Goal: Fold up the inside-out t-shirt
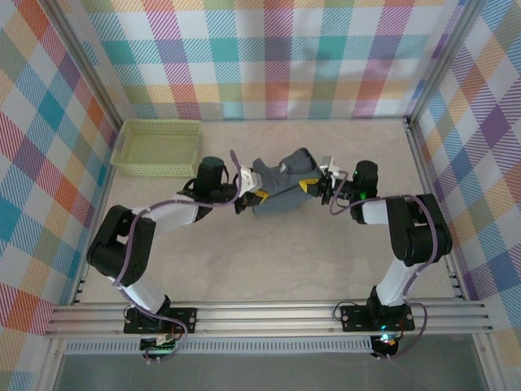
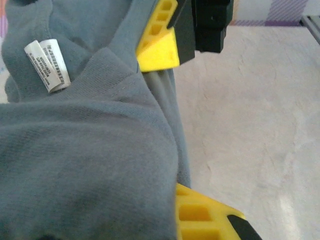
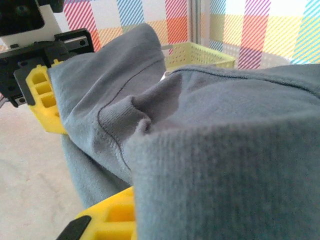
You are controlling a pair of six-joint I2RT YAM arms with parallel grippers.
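The inside-out t-shirt, slate blue-grey and bunched up, hangs between my two grippers above the middle of the table. My left gripper is shut on its left end and my right gripper is shut on its right end. In the left wrist view the t-shirt covers the left half, with a white care label showing. My own yellow finger pokes out under the cloth, and the right gripper's yellow finger is close ahead. In the right wrist view the t-shirt drapes over my yellow finger.
A pale yellow-green mesh basket stands at the back left of the beige table; its rim shows behind the cloth in the right wrist view. Checked walls and metal rails enclose the table.
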